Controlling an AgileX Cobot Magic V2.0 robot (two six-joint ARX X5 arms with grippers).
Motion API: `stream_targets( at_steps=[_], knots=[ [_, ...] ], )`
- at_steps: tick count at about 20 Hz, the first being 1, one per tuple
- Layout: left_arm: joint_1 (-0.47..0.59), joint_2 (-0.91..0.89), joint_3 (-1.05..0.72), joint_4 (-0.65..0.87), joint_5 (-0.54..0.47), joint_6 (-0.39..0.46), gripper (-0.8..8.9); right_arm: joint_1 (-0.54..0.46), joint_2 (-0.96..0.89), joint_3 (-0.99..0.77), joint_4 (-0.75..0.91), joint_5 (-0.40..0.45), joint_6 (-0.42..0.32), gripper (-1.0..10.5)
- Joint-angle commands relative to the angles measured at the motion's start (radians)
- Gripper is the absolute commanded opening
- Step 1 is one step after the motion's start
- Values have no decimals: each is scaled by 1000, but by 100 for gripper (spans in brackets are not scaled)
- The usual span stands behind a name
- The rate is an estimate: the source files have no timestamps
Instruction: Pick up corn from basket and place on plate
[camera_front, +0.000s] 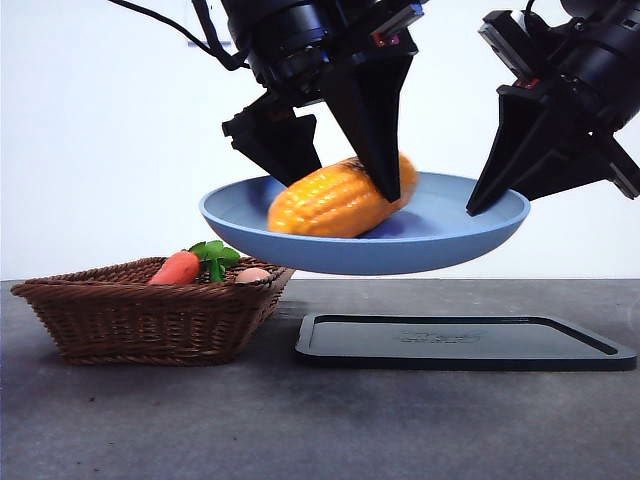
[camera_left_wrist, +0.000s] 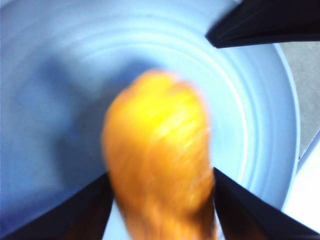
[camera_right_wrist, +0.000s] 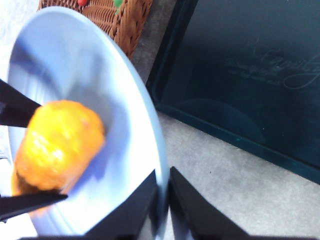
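Plate (camera_front: 440, 235) hangs in the air above the tray (camera_front: 465, 343) with open room underneath, corn (camera_front: 335, 200) and left gripper (camera_front: 345, 165) crowd its middle, right gripper (camera_front: 480, 205) blocks its rim, basket (camera_front: 150, 310) sits just beside.

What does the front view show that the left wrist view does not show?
Only the front view shows the basket with the carrot and a small pale ball inside, the black tray on the table, and that the plate is lifted above the tray. Only the left wrist view shows the inner rings of the plate from above. Both show the corn between the jaws of the left tool, over the plate, and the right tool at the plate rim.
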Motion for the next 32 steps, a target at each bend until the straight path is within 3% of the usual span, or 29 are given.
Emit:
stream_targets(
  at_steps=[1,9,17,23,32],
  knots=[
    [-14,21,14,-1,-3,10,343,4,10,17,12,-19,8,2],
    [-13,12,63,-71,-3,14,395,4,10,17,11,-19,7,2],
    [-10,11,272,-191,-3,47,395,-5,11,17,16,-13,8,2],
    [-7,11,490,-275,-3,52,392,-106,55,25,39,5,10,2],
    [-7,11,657,-410,-3,51,391,-228,346,226,49,4,-14,2]
  ],
)
